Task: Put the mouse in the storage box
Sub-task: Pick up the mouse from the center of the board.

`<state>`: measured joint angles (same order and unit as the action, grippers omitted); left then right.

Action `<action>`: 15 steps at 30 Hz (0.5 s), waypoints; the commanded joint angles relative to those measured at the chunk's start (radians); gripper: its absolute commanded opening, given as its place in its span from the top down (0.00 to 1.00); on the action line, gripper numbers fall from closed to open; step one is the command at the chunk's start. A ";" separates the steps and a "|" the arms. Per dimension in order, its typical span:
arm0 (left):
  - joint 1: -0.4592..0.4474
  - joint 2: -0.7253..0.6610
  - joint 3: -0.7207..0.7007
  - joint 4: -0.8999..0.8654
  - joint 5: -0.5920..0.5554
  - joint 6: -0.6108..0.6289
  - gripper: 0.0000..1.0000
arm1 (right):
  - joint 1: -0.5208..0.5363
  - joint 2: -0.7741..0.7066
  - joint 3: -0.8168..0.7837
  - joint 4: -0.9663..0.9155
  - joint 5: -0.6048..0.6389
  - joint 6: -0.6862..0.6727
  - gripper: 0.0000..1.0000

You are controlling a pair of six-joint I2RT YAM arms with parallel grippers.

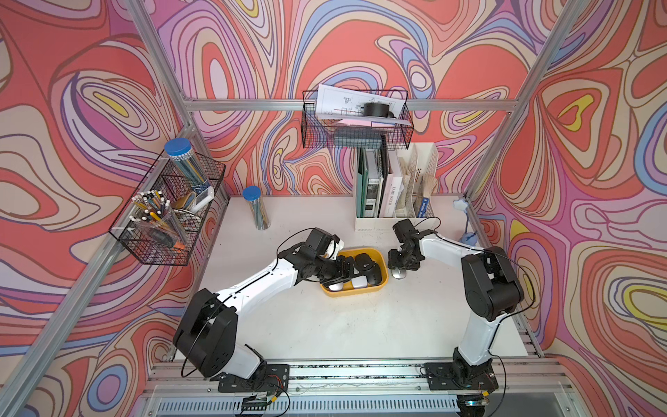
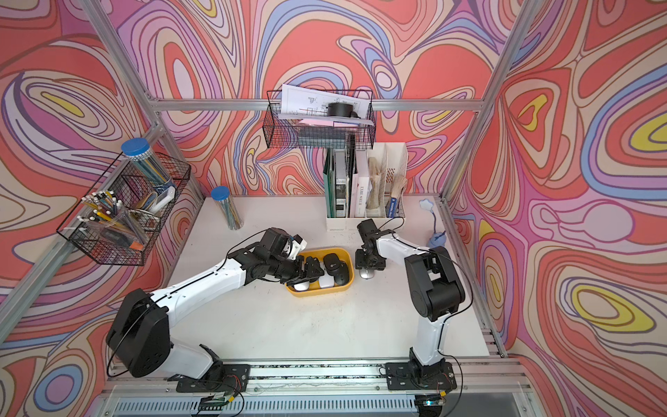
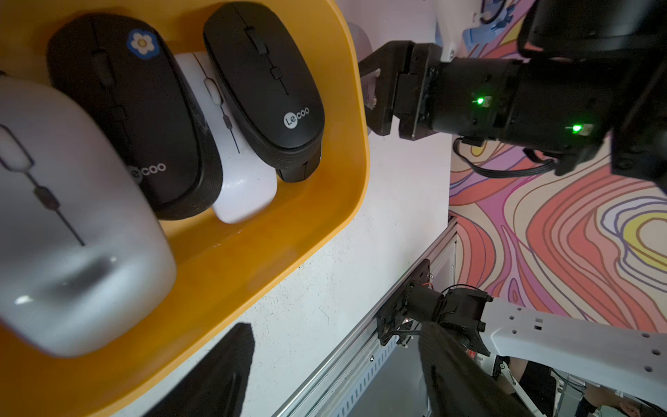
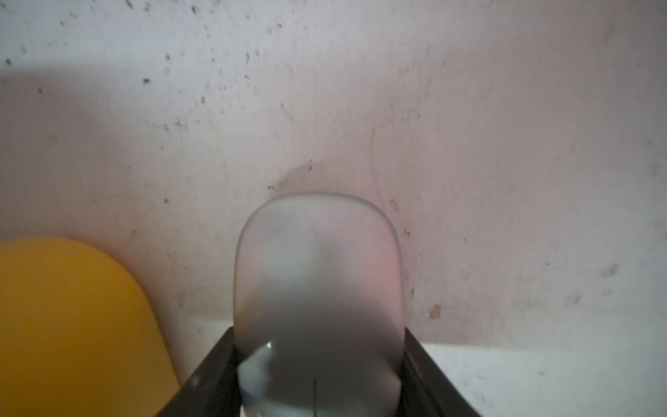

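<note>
The yellow-orange storage box (image 1: 355, 291) (image 2: 321, 291) sits mid-table and holds several mice, black and white (image 3: 126, 108). Just right of the box, a silver-white mouse (image 1: 399, 273) (image 2: 367, 273) (image 4: 317, 274) lies on the table. My right gripper (image 1: 402, 265) (image 2: 370, 263) (image 4: 319, 335) is shut on it, one black finger pressed to each side. The box's wall (image 4: 72, 325) shows close beside it. My left gripper (image 1: 337, 278) (image 2: 308, 276) (image 3: 335, 328) hovers over the box's left end, open, with nothing between its fingers.
A white file organizer (image 1: 397, 184) stands behind the right arm. A blue-lidded tube of pencils (image 1: 256, 209) stands at the back left. Black wire baskets hang on the left wall (image 1: 169, 209) and the back wall (image 1: 355, 119). A small blue lamp (image 1: 467, 231) stands at the right edge.
</note>
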<state>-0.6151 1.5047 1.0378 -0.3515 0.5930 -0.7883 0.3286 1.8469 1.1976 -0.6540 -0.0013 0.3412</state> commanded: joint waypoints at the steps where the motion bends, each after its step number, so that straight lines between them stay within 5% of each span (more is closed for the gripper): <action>1: -0.023 0.042 0.063 -0.044 -0.040 0.022 0.23 | 0.006 -0.098 -0.016 -0.005 -0.002 0.018 0.42; 15: -0.041 0.120 0.156 -0.100 -0.132 0.020 0.24 | 0.159 -0.245 0.018 -0.086 0.018 0.056 0.41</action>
<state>-0.6540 1.6108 1.1744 -0.4244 0.4900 -0.7769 0.4480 1.6176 1.1835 -0.7177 0.0013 0.3706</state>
